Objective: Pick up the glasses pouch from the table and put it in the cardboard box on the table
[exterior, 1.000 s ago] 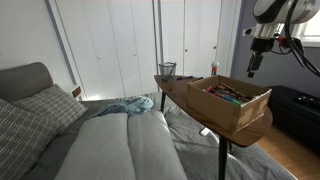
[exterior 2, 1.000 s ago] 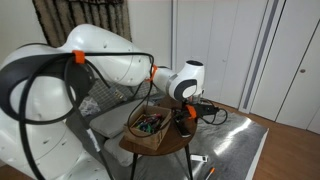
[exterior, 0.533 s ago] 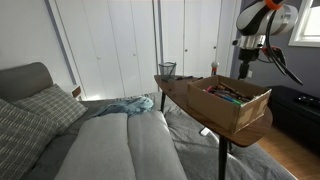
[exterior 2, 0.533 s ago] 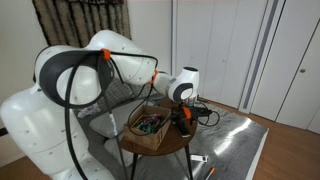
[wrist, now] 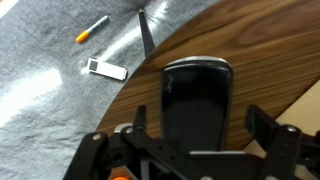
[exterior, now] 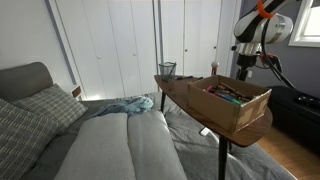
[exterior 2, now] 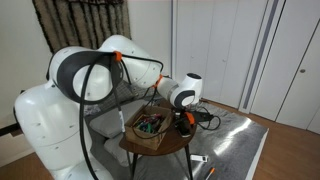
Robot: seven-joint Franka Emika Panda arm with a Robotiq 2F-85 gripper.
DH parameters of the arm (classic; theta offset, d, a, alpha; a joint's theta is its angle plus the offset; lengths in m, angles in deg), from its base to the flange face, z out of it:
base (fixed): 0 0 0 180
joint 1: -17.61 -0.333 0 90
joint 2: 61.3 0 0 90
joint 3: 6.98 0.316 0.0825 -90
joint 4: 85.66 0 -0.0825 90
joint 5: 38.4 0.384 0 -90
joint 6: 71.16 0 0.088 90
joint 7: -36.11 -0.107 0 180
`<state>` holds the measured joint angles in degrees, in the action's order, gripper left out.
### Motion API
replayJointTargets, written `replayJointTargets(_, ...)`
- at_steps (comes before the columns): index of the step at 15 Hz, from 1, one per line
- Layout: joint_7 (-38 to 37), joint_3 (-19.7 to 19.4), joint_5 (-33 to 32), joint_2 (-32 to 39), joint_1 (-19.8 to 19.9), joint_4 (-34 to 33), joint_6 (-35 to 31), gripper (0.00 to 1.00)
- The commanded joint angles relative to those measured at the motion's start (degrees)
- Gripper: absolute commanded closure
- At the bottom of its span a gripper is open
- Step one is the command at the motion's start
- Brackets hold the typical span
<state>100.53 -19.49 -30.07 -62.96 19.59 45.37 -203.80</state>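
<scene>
In the wrist view the black glasses pouch lies on the dark wooden table. My gripper is open right above it, with one finger on each side and a gap to the pouch. In both exterior views the gripper hangs over the table end beside the cardboard box, which holds several colourful items. The pouch is hidden in the first exterior view.
A black wire-mesh cup stands at the far end of the table. A bed with pillows and a blue cloth lies beside it. On the grey floor below are an orange pen and a white flat object.
The arm has come down a little by the box, and the gripper still hangs over the tabletop beside it. The box and cup have not moved.
</scene>
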Motion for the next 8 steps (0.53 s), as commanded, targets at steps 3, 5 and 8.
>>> replayJointTargets(3,7.8,2.2,6.3,2.6,2.2,-1.0,-0.8,0.28)
replayJointTargets(5,7.7,2.4,5.9,3.2,2.6,-1.2,-0.5,0.34)
replayJointTargets(8,5.4,2.7,4.1,2.0,3.3,-0.7,0.1,0.55)
